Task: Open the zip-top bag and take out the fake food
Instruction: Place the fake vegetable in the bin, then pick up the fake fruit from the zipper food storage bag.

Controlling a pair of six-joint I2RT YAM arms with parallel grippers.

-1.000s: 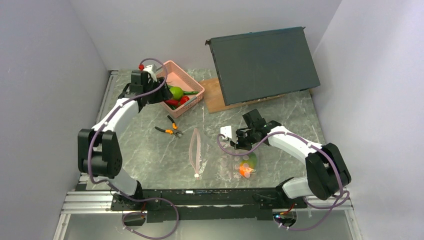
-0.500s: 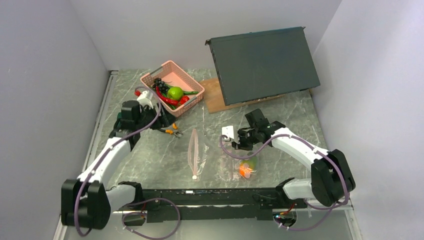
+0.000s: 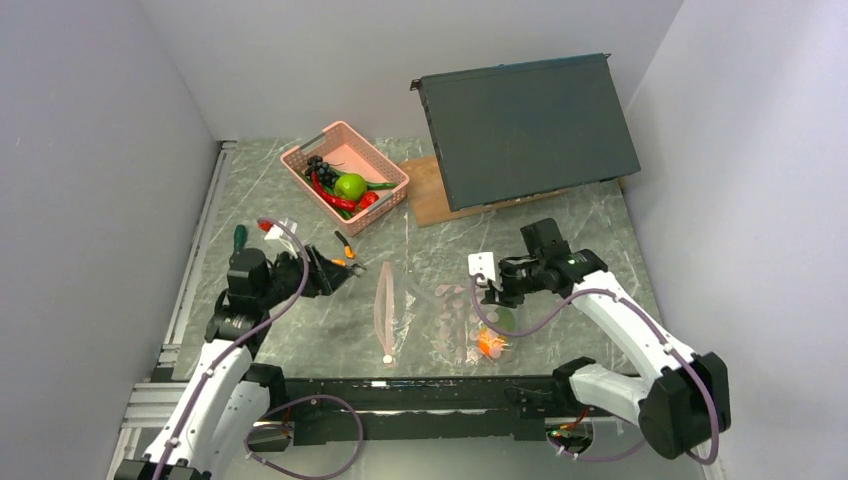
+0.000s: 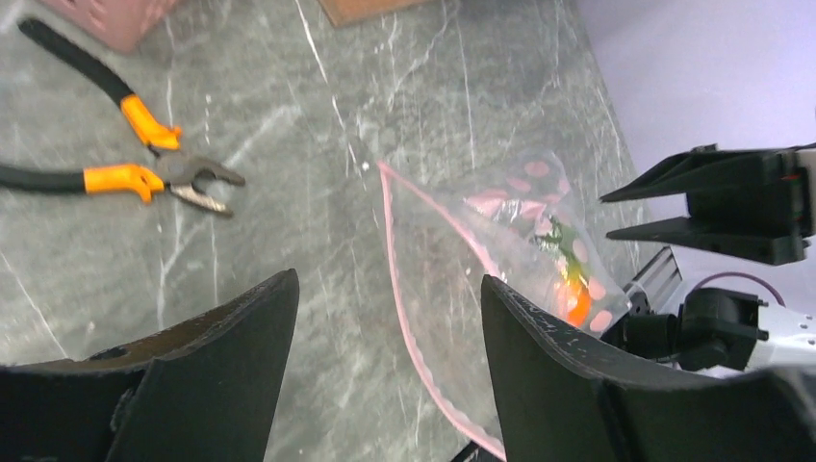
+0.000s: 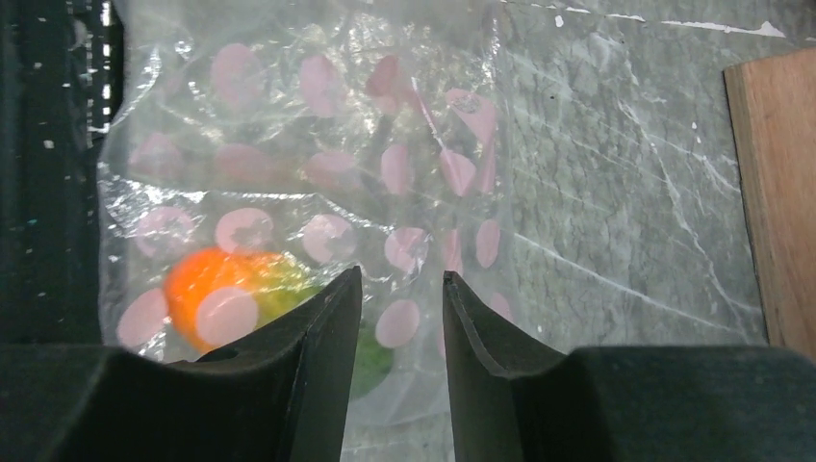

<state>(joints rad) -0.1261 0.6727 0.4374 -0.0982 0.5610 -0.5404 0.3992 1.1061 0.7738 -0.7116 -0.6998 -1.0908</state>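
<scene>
White arm shells, black joints (purple cables)

- zip-top bag: clear, pale pink round spots, pink strip along one edge
- fake food inside the bag: orange shading into green
- basket: pink
- apple in the basket: bright green
- pliers: orange grips, black handles, dark grey head
- table: grey-green marble with white veins
- board: light brown wood

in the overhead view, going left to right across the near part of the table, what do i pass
green-handled screwdriver → left gripper → pink zip strip → orange-green mango
</scene>
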